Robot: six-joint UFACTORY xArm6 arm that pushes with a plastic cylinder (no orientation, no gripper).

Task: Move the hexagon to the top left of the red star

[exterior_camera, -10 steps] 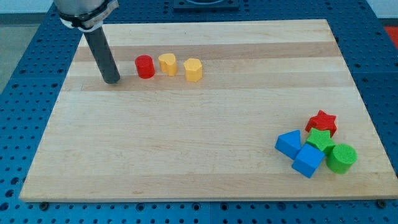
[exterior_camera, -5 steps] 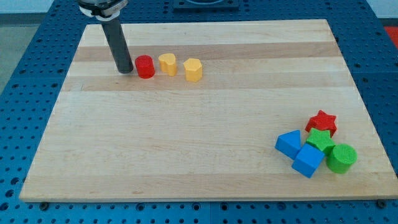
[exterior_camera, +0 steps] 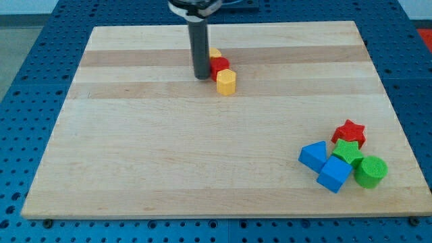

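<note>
My tip (exterior_camera: 202, 76) rests on the board in the upper middle, touching the left side of a red cylinder (exterior_camera: 220, 68). A yellow hexagon (exterior_camera: 226, 82) sits against the red cylinder's lower right. Another yellow block (exterior_camera: 214, 53) peeks out just above the red cylinder, partly hidden by my rod. The red star (exterior_camera: 349, 132) lies far off at the view's lower right, at the top of a cluster of blocks.
Below the red star sit a green star (exterior_camera: 347, 151), a green cylinder (exterior_camera: 370, 171), a blue triangle (exterior_camera: 313, 156) and a blue cube (exterior_camera: 334, 175), packed together near the wooden board's (exterior_camera: 135, 169) right edge.
My tip swept right across the top of the board, pushing the red cylinder and both yellow blocks right; they are now bunched in a tight cluster.
</note>
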